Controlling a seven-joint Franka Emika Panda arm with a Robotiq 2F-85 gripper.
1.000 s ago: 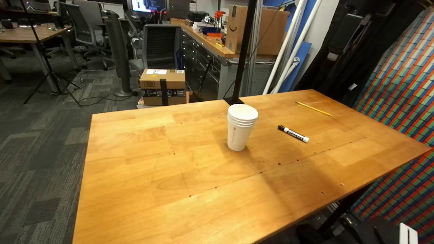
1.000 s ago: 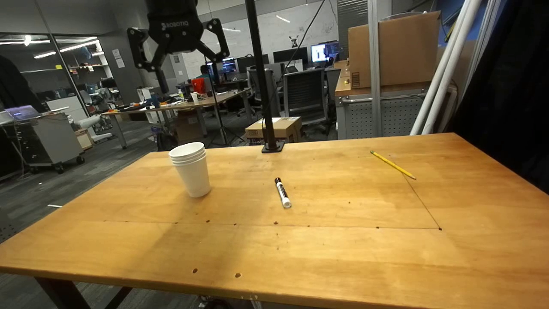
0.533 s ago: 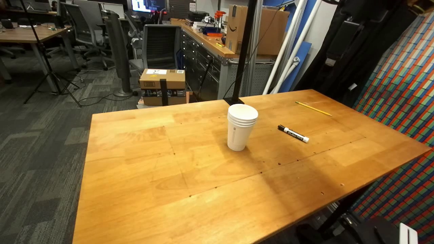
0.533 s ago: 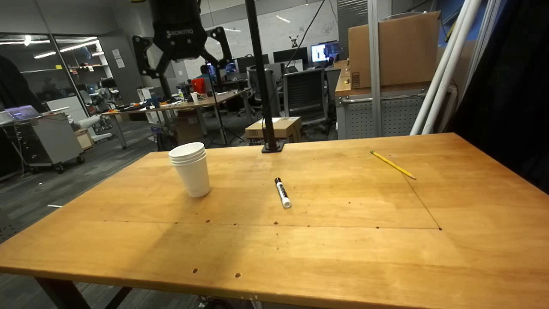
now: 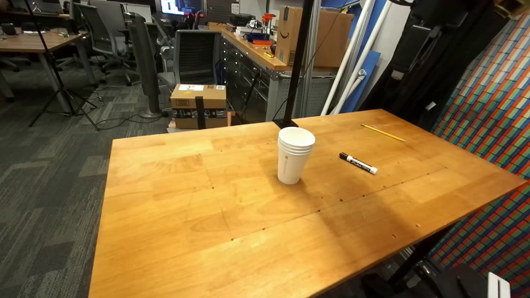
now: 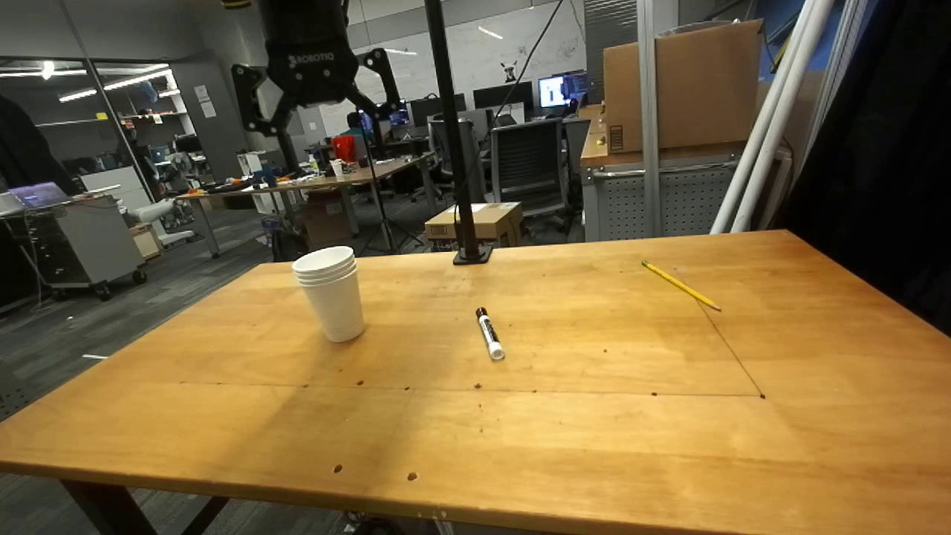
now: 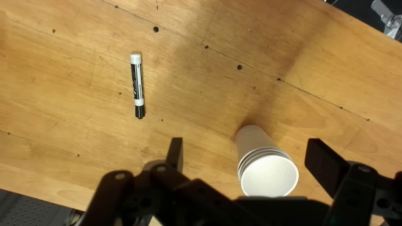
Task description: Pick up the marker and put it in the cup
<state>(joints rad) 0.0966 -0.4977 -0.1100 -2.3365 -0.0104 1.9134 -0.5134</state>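
The marker, black and white with a black cap, lies on the table in both exterior views [image 5: 358, 163] [image 6: 489, 333]. It is at the upper left in the wrist view [image 7: 137, 85]. The white paper cup stands upright in both exterior views [image 5: 292, 161] [image 6: 330, 297]; several rims show that it is a nested stack. It also shows in the wrist view [image 7: 270, 175]. My gripper [image 6: 333, 141] is open and empty, high above the table. In the wrist view the cup appears between the fingers [image 7: 246, 152], below them and apart. The marker is outside the fingers, to the left.
A yellow pencil [image 6: 680, 285] lies on the wooden table [image 6: 565, 461], beyond the marker from the cup; it also shows in an exterior view [image 5: 383, 133]. A black upright pole [image 6: 462, 186] stands at the table's edge behind the cup and marker.
In an exterior view my gripper has shifted slightly down and to the right, mostly in the first half second. It stays open. The marker, cup and pencil have not moved.
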